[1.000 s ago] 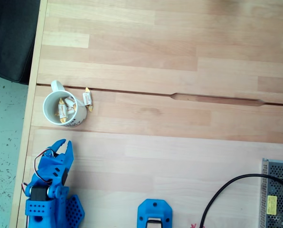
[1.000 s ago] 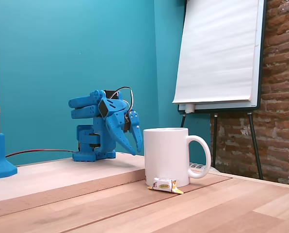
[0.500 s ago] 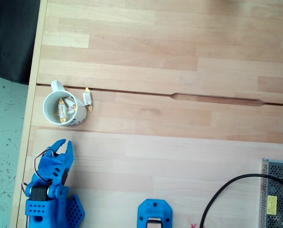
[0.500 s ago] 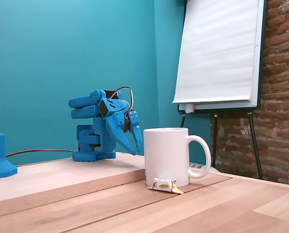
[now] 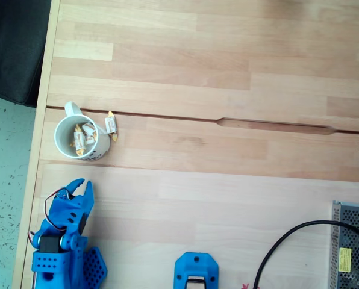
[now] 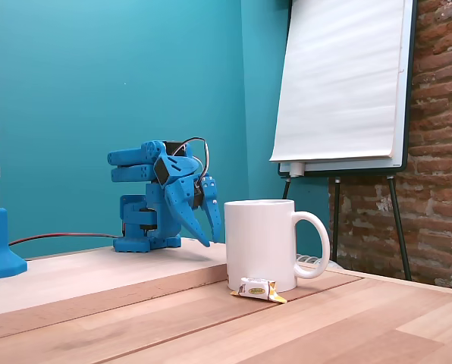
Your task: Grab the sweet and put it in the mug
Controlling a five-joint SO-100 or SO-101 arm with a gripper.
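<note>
The white mug [image 5: 66, 130] stands near the table's left edge in the top-down fixed view, with a few sweets [image 5: 79, 139] lying inside it. Another sweet [image 5: 111, 125], white with golden twisted ends, lies on the wood just right of the mug. In the side fixed view this sweet [image 6: 258, 289] rests in front of the mug [image 6: 260, 244]. My blue gripper [image 5: 83, 184] hangs on the folded arm a short way below the mug, apart from it. In the side view the gripper [image 6: 213, 240] points down behind the mug, open a little, with nothing between its fingers.
A blue block [image 5: 196, 272] sits at the bottom edge, with a black cable [image 5: 288, 238] and a metal mesh box [image 5: 352, 247] to its right. A groove [image 5: 227, 122] runs across the table. A flip chart [image 6: 343, 87] stands behind the table.
The gripper has hardly moved. The mug and the sweets have not moved.
</note>
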